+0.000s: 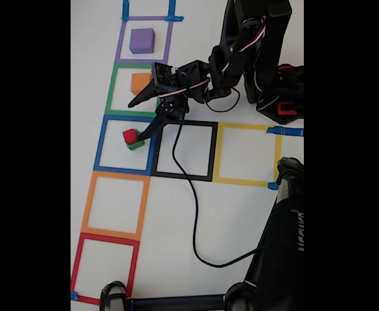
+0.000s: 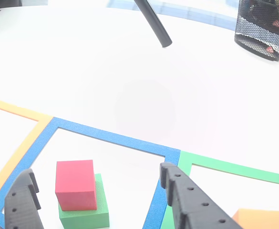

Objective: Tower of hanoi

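Red cube: sat atop green block, inside blue square. Judged light, foam-like, slightly compressible; best gripped across opposite flat sides. Gripper: wide open, empty, straddling the cube.

Bright white table, evenly lit

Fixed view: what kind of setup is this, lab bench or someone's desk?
Probably a hobby or lab tabletop test rig, not a production cell. A white table carries taped coloured squares as slots, small foam cubes such as the red cube, and a loose cable.
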`<control>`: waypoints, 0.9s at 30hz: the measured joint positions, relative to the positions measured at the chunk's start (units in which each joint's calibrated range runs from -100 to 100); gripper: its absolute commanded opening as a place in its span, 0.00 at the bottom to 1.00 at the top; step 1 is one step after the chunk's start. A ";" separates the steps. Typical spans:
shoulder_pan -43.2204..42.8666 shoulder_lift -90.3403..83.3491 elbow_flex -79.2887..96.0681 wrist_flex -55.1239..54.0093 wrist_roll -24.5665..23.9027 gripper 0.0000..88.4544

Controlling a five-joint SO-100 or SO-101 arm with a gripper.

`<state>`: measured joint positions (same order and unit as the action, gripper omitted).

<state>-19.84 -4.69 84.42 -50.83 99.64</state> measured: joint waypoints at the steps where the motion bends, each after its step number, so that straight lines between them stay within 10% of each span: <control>1: 0.00 1.44 -1.15 -0.40 0.00 0.35; 27: -5.97 15.37 -9.65 -5.72 0.00 0.33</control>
<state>-25.80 10.68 74.77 -56.55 99.64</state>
